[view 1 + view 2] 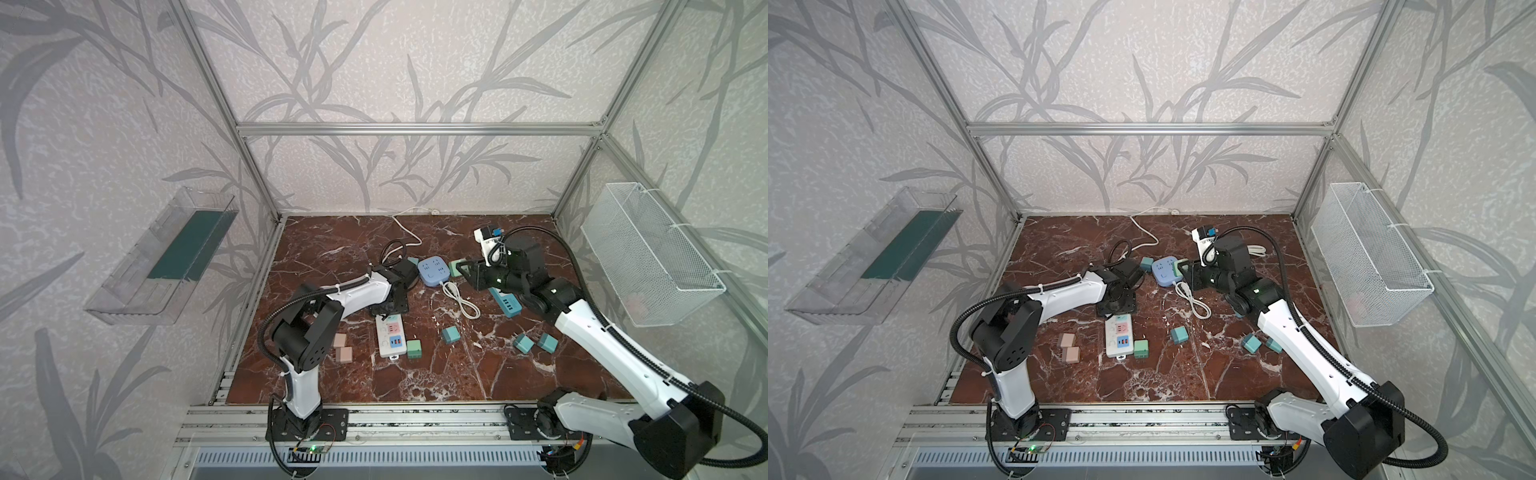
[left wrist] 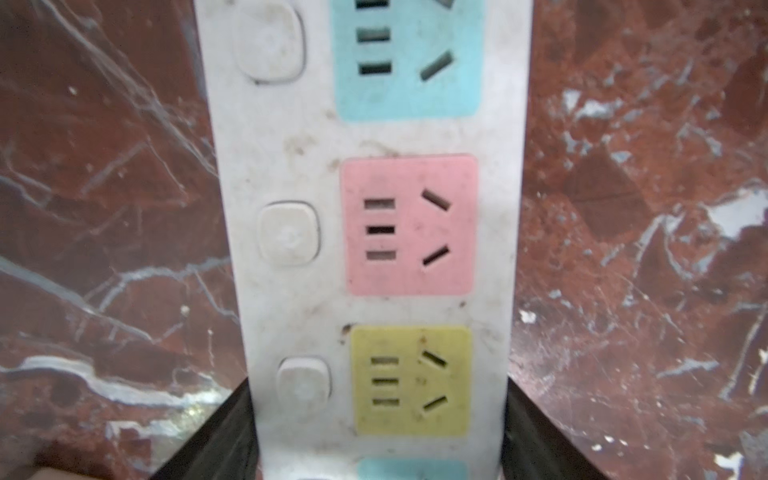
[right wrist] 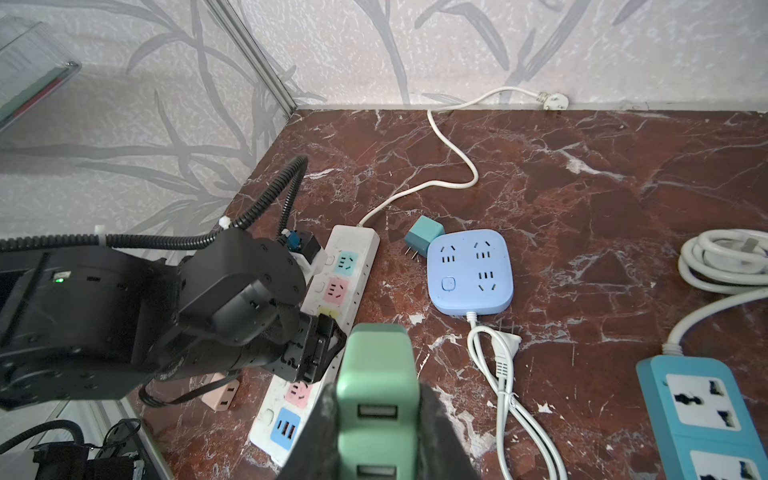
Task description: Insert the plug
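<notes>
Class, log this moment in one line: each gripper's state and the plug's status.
left gripper: clamped on strip | right gripper: shut on plug | plug: green, not inserted, by blue socket

Green plug (image 3: 376, 374) — white strip (image 2: 494, 208), pastel sockets (image 2: 409, 224)

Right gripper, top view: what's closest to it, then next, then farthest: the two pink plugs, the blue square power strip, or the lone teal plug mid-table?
From the right gripper:
1. Blue square power strip, just left of it.
2. Lone teal plug, toward the front, mid-table.
3. Two pink plugs, far left, by the left arm.
</notes>
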You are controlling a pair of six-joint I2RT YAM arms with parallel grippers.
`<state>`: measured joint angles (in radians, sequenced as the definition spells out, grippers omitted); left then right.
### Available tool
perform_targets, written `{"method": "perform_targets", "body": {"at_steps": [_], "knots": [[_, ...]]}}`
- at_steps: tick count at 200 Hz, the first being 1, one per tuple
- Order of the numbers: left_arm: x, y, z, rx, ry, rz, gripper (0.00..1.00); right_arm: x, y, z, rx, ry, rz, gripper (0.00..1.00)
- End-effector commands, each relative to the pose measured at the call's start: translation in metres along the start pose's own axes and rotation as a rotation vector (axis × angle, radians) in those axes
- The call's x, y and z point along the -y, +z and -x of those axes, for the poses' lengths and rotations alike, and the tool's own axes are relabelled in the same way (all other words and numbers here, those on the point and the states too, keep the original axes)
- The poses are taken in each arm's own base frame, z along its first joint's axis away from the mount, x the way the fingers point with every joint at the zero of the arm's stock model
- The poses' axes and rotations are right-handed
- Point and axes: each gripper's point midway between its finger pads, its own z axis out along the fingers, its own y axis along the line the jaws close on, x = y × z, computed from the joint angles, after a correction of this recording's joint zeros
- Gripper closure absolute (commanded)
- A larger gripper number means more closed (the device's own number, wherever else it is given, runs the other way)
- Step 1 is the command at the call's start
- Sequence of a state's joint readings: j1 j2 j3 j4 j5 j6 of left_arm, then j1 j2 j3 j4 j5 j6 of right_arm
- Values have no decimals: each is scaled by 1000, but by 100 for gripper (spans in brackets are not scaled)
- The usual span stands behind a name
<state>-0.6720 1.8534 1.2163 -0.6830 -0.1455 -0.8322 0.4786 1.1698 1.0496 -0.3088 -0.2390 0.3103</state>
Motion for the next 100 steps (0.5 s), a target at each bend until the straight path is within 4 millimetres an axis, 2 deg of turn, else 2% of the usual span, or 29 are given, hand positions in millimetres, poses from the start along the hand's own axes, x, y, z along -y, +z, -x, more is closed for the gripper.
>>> {"method": "perform_targets", "body": {"at_steps": [1, 37, 51, 60, 84, 100], "knots": [[-8, 0, -20, -14, -89, 50, 30, 1, -14, 4, 24, -22, -22, 100], [-5, -13, -13, 12, -84, 22, 11, 0, -26, 7, 11, -8, -46, 100], [0, -24, -11, 13, -85, -21, 8, -1, -30, 8, 18, -1, -64, 100], [1, -34, -11, 19, -82, -50, 1, -1, -31, 8, 18, -2, -82, 100], [-2, -65, 0, 83, -69, -118, 1, -3, -24, 3, -11, -31, -130, 100], [-4, -88, 17, 128, -72, -203, 1, -13, -17, 0, -35, -92, -150, 100]]}}
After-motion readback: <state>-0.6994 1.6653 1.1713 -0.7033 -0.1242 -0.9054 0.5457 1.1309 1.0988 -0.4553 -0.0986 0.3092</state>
